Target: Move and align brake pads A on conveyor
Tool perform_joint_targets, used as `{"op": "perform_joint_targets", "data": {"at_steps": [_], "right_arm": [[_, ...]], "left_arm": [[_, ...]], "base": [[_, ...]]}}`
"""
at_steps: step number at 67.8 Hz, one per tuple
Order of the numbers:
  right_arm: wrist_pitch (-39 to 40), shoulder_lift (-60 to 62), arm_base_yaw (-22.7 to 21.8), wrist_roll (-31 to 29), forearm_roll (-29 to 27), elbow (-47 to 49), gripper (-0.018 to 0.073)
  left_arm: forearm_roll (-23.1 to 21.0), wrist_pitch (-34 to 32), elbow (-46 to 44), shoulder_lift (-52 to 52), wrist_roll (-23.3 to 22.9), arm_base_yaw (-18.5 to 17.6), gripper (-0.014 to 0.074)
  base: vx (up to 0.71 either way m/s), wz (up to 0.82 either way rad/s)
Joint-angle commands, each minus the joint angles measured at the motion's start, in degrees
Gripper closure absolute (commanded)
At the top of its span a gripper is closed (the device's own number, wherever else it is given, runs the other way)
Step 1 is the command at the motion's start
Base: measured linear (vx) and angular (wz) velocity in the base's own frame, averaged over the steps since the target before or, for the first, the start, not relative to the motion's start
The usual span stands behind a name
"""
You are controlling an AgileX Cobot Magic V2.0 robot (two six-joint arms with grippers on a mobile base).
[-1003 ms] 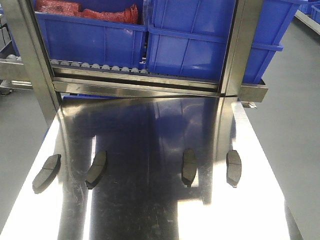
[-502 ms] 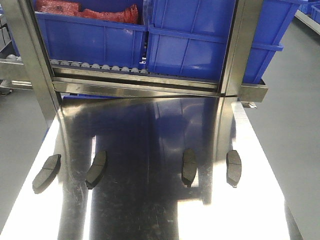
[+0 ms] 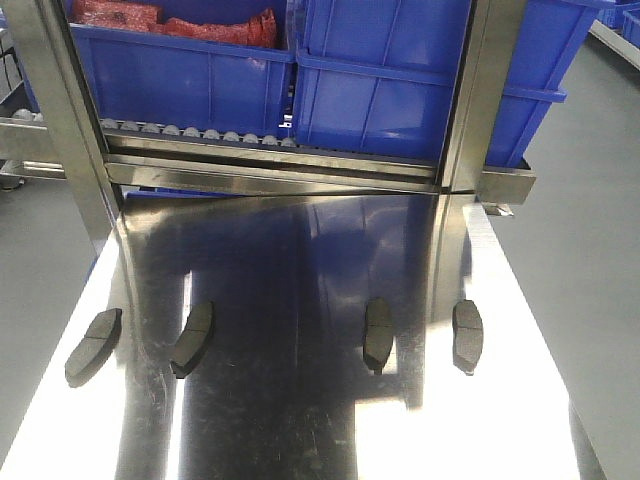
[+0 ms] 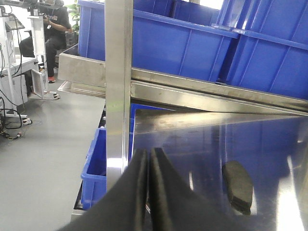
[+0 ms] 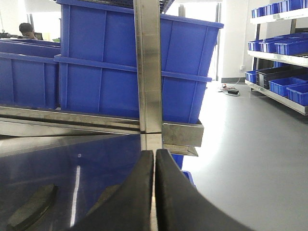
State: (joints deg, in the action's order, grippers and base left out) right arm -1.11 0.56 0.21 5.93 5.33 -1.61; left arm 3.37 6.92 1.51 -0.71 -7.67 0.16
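Found four pads on steel top, short of rack; roller conveyor in view under bins.

Noted left gripper and right gripper each pressed together, holding nothing, on near side of rack. Counted pads in one loose row across from rack, left two canted, right two nearly square to it. Expect slip at pickup: thin flat pads on slick mirror steel, easy to skate away from a pinch. Beware glare hiding pad edges. Caught probably an end pad in left wrist view, sharp. On rack: blue bins. Either side of rack: grey floor; right of it, shelves.
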Motion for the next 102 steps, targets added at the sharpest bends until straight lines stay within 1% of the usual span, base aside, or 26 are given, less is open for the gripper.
{"op": "perform_joint_targets", "data": {"at_steps": [1,7,11,14,19,27,33,40,53,62,66,73,82,102], "right_arm": [[4.37,0.79,-0.12,-0.08,0.17,-0.67,0.0571],[4.36,0.79,-0.12,-0.08,0.17,-0.67,0.0571],[4.36,0.79,-0.12,-0.08,0.17,-0.67,0.0571],[4.36,0.79,-0.12,-0.08,0.17,-0.67,0.0571],[4.36,0.79,-0.12,-0.08,0.17,-0.67,0.0571],[4.36,0.79,-0.12,-0.08,0.17,-0.67,0.0571],[4.36,0.79,-0.12,-0.08,0.17,-0.67,0.0571],[4.36,0.79,-0.12,-0.08,0.17,-0.67,0.0571],[4.36,0.79,-0.12,-0.08,0.17,-0.67,0.0571],[4.36,0.79,-0.12,-0.08,0.17,-0.67,0.0571],[4.36,0.79,-0.12,-0.08,0.17,-0.67,0.0571],[4.36,0.79,-0.12,-0.08,0.17,-0.67,0.0571],[4.54,0.79,-0.12,-0.08,0.17,-0.67,0.0571],[4.54,0.79,-0.12,-0.08,0.17,-0.67,0.0571]], "left_arm": [[0.17,-5.01,0.74,-0.81,-0.26,-0.03,0.0602],[0.32,-7.45,0.36,-0.81,-0.46,-0.03,0.0602],[0.32,-10.43,0.28,-0.81,-0.84,-0.03,0.0602],[-0.5,-11.93,-0.18,-0.81,-1.46,-0.03,0.0602],[-2.1,-10.98,-2.5,-0.47,-2.77,-0.03,0.0602],[-1.57,-7.47,-8.07,2.7,-1.98,-0.03,0.0602],[-1.42,-4.79,-12.9,7.82,-0.17,-0.03,0.0602],[-1.61,-0.12,-18.75,15.26,-0.23,-0.03,0.0602],[-1.55,16.97,-29.14,29.33,-0.17,-0.03,0.0602],[-1.6,26.34,-33.57,37.36,-0.17,-0.03,0.0602],[-1.55,29.19,-34.39,40.62,-0.17,-0.03,0.0602],[-1.61,31.45,-34.3,44.98,-0.23,-0.03,0.0602],[-1.56,32.15,-34.3,48.48,-0.23,-0.03,0.0602],[-1.35,32.31,-34.3,49.99,-0.25,-0.03,0.0594]], "base": [[0.0,0.0],[0.0,0.0],[0.0,0.0],[0.0,0.0],[0.0,0.0],[0.0,0.0],[0.0,0.0],[0.0,0.0],[0.0,0.0],[0.0,0.0],[0.0,0.0],[0.0,0.0],[0.0,0.0],[0.0,0.0]]}}
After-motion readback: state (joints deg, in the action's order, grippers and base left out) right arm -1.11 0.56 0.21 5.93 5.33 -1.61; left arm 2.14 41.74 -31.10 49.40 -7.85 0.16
